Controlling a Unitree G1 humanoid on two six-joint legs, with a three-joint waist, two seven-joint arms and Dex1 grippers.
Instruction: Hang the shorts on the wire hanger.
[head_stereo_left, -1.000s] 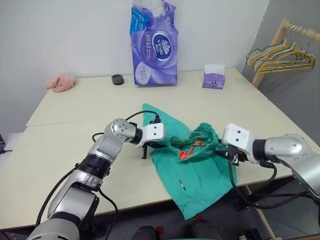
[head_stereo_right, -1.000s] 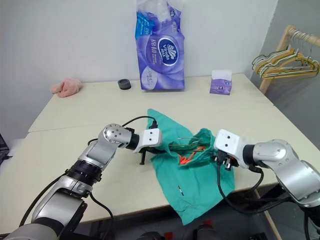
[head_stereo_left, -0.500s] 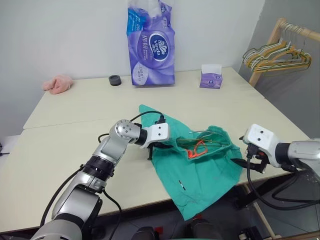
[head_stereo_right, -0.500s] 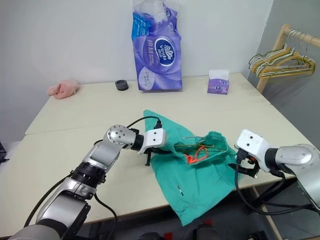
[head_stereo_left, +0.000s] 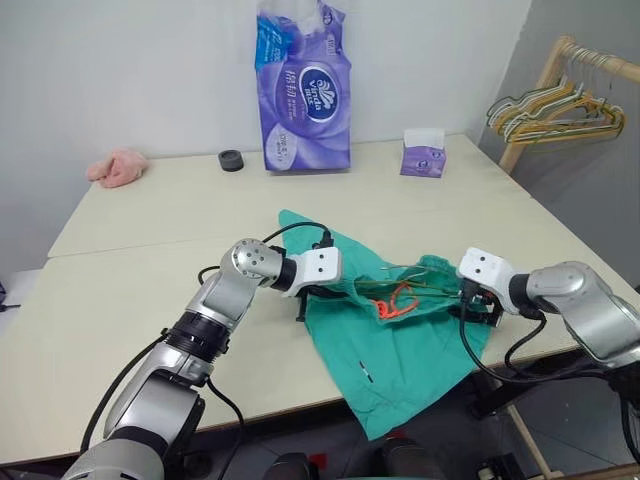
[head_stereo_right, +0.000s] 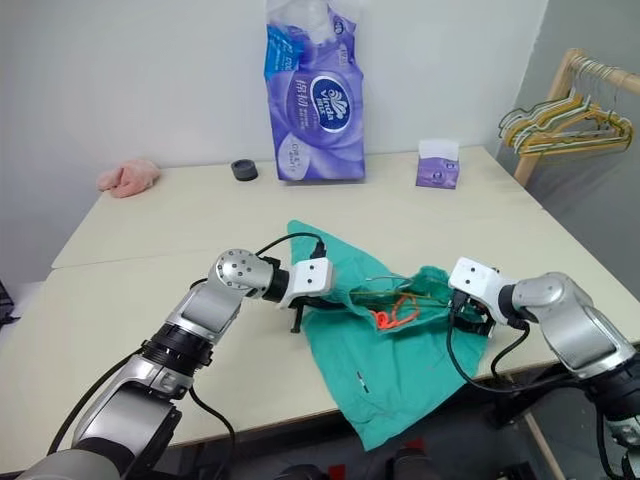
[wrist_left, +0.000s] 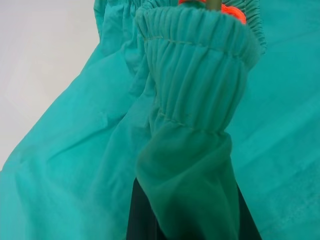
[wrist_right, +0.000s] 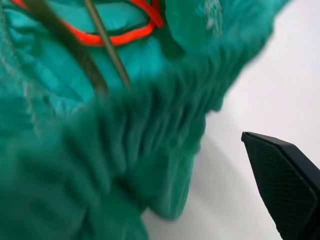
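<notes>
The teal shorts (head_stereo_left: 385, 335) lie on the table with one leg hanging over the front edge. Their gathered waistband (wrist_left: 200, 75) is raised, and my left gripper (head_stereo_left: 306, 294) is shut on its left end. The thin wire hanger (wrist_right: 106, 42) runs inside the waistband opening beside an orange drawstring (head_stereo_left: 393, 300); its ends are hidden by fabric. My right gripper (head_stereo_left: 478, 306) stands open at the right end of the waistband, with one black finger (wrist_right: 285, 185) clear of the cloth over bare table.
A tall purple tissue pack (head_stereo_left: 305, 95), a black ring (head_stereo_left: 232, 160), a small purple box (head_stereo_left: 424, 158) and a pink cloth (head_stereo_left: 117, 166) sit along the table's back. A wooden rack with bunched hangers (head_stereo_left: 555, 105) stands beyond the right edge.
My right gripper let go of the waistband's right end, swung out to the right, then came back next to it, open. The waistband settled lower and wider. The left gripper kept its hold.
</notes>
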